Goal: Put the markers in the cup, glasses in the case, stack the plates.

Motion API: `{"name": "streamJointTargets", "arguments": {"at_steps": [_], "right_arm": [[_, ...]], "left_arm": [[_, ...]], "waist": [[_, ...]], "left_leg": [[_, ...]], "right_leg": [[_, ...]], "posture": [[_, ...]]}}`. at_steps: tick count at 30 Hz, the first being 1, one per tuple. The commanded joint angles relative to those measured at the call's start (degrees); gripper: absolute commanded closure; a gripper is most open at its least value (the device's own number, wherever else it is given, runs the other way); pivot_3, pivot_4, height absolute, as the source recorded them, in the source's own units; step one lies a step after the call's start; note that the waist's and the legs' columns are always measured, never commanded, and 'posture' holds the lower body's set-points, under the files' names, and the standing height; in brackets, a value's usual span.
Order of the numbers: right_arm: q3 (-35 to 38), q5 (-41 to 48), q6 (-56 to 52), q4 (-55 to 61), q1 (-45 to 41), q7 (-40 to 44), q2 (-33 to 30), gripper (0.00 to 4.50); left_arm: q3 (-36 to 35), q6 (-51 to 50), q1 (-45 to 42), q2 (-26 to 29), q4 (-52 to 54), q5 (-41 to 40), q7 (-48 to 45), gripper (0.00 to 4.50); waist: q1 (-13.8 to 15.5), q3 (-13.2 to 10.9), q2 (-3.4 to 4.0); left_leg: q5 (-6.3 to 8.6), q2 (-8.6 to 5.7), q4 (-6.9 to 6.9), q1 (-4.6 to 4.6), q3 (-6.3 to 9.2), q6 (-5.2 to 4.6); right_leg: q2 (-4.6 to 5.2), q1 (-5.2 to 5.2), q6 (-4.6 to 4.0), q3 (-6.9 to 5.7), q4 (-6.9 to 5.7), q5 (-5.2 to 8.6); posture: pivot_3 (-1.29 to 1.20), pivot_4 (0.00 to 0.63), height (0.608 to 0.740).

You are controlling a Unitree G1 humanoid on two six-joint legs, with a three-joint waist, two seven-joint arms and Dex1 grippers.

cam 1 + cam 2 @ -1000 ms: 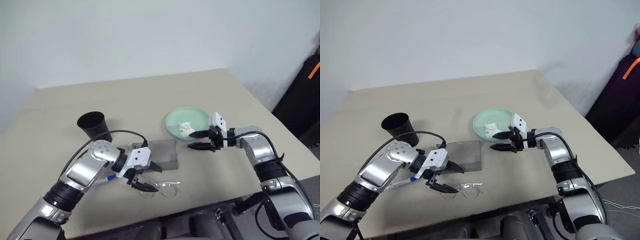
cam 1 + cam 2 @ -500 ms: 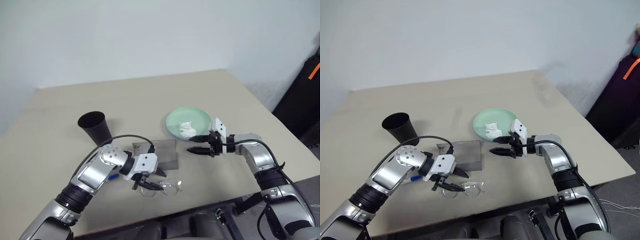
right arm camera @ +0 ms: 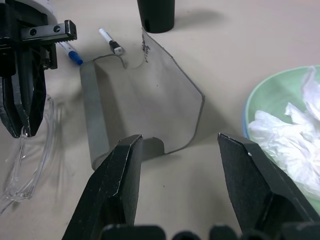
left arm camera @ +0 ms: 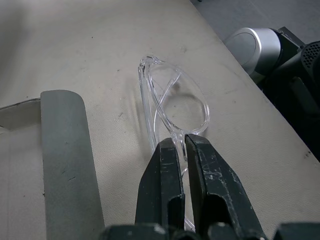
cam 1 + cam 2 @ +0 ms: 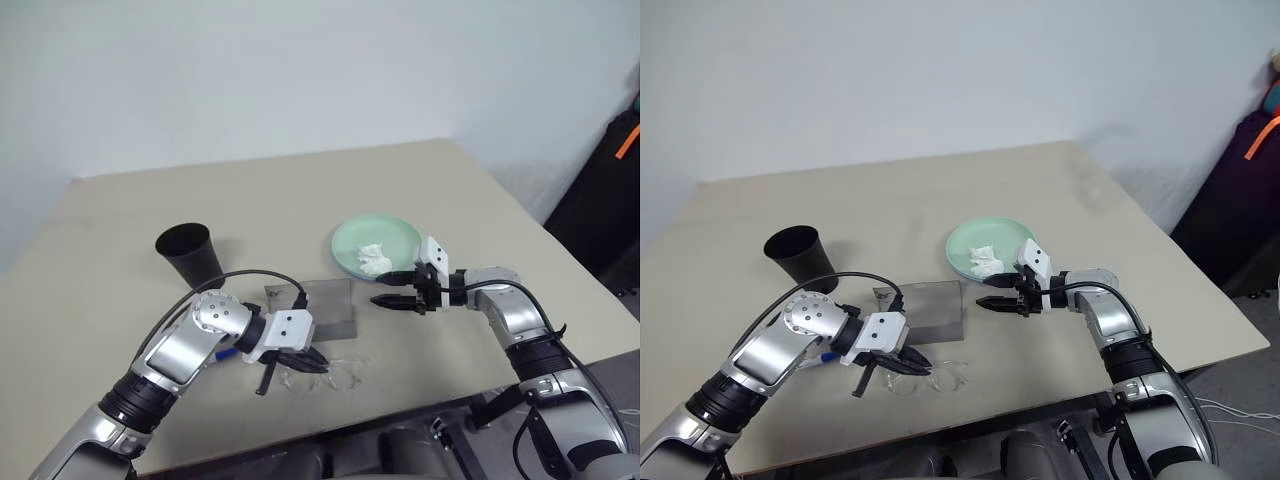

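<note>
The glasses-in-case step is in hand: the left gripper [image 4: 180, 150], closed on the clear-framed round-lensed glasses [image 4: 172, 102] lying beside the open dark grey case [image 3: 145, 95], should lift them into it while the right gripper [image 3: 180, 175] waits open and empty.

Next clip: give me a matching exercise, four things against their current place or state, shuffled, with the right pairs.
Things:
1. clear-framed glasses
2. crumpled white tissue
3. black tapered plastic cup
4. right gripper

Places or states:
A. upright on the table
B. open, near the grey case
C. pinched by the left gripper
D. lying on the mint green plate

Pairs: 1-C, 2-D, 3-A, 4-B
</note>
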State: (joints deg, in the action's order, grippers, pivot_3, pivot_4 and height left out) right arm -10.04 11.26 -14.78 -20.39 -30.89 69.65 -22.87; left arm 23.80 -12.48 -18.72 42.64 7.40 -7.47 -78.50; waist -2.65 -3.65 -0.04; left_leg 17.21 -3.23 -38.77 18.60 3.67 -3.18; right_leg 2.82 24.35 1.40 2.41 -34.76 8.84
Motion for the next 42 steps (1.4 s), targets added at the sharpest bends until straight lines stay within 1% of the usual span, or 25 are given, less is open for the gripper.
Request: {"name": "streamJointTargets", "arguments": {"at_steps": [1, 8, 13, 17, 21, 25, 31, 35, 42], "right_arm": [[0.5, 0.5, 1.2, 0.4, -1.8, -0.5, 0.2, 1.92], [0.6, 0.7, 1.3, 0.4, -1.8, -0.9, 0.0, 1.92], [1.1, 0.4, 2.1, -0.9, -2.6, -2.2, 0.3, 1.92], [2.6, -0.6, 4.7, -5.8, -5.4, -6.4, 1.1, 1.92], [3.3, -0.9, 7.1, -10.1, -7.6, -7.6, 0.6, 1.92], [4.1, -0.9, 8.6, -13.1, -9.2, -7.7, 0.1, 1.92], [4.0, -1.0, 9.7, -14.3, -9.7, -7.4, 0.0, 1.92], [3.9, -1.1, 9.8, -13.9, -9.4, -7.4, 0.2, 1.92], [4.1, -0.9, 9.6, -13.0, -8.5, -7.4, 0.0, 1.92]], "left_arm": [[0.2, -0.3, 0.5, 1.0, 0.6, 0.5, -0.5, 4.43], [-2.7, -6.9, -0.2, 1.4, 3.7, -5.2, -2.0, 4.47], [-4.9, -8.9, -1.4, 2.3, 4.3, -7.2, -2.2, 4.47], [-8.7, -11.5, -3.3, 1.9, 4.7, -11.2, -1.7, 4.47], [-11.4, -11.8, -5.2, 1.7, 3.9, -12.8, -0.6, 4.47], [-13.1, -8.1, -9.2, 1.0, -0.2, -10.3, 2.2, 4.47], [-10.5, 1.9, -15.0, 0.1, -9.9, -2.4, 4.8, 4.47], [-8.1, 6.9, -16.2, -1.0, -14.3, 1.8, 4.9, 4.47], [-5.3, 13.3, -16.8, -2.3, -20.2, 6.8, 5.0, 4.47]], "waist": [[0.0, 0.0, 0.00], [0.0, 0.0, 0.00], [0.0, 0.0, -0.01], [0.0, 0.0, -0.03], [0.0, 0.0, -0.03], [0.0, 0.0, -0.04], [0.0, 0.0, -0.02], [0.0, 0.0, -0.02], [0.0, 0.0, -0.02]], "left_leg": [[0.00, 0.00, 0.00, 0.00, 0.00, 0.00], [0.00, 0.00, 0.00, 0.01, 0.00, 0.00], [0.00, 0.00, 0.00, 0.02, 0.00, 0.00], [0.00, 0.01, -0.02, 0.02, -0.02, 0.00], [-0.01, 0.02, -0.05, 0.01, -0.02, 0.00], [0.00, -0.03, -0.03, 0.03, 0.04, 0.00], [0.00, -0.09, 0.01, 0.04, 0.07, 0.01], [0.00, -0.08, 0.03, 0.04, 0.06, 0.01], [0.00, -0.09, 0.02, 0.05, 0.07, 0.00]], "right_leg": [[0.00, 0.00, 0.00, 0.00, 0.00, 0.00], [-0.01, 0.01, 0.00, 0.00, -0.01, 0.00], [-0.01, 0.02, 0.00, 0.00, 0.00, 0.00], [-0.01, 0.03, 0.00, 0.00, 0.00, 0.00], [-0.01, 0.02, 0.00, -0.01, -0.01, 0.00], [-0.01, 0.02, -0.01, 0.01, -0.01, -0.01], [0.00, 0.03, -0.03, 0.03, -0.01, -0.03], [0.00, 0.04, -0.03, 0.05, -0.01, -0.03], [0.01, 0.04, -0.03, 0.05, -0.02, -0.03]], "posture": [[0.00, 0.000, 0.740], [0.00, 0.000, 0.740], [0.00, 0.000, 0.740], [0.00, 0.000, 0.740], [0.00, 0.000, 0.740], [0.00, 0.000, 0.740], [0.00, 0.000, 0.740], [0.00, 0.000, 0.740], [0.00, 0.000, 0.740]]}}
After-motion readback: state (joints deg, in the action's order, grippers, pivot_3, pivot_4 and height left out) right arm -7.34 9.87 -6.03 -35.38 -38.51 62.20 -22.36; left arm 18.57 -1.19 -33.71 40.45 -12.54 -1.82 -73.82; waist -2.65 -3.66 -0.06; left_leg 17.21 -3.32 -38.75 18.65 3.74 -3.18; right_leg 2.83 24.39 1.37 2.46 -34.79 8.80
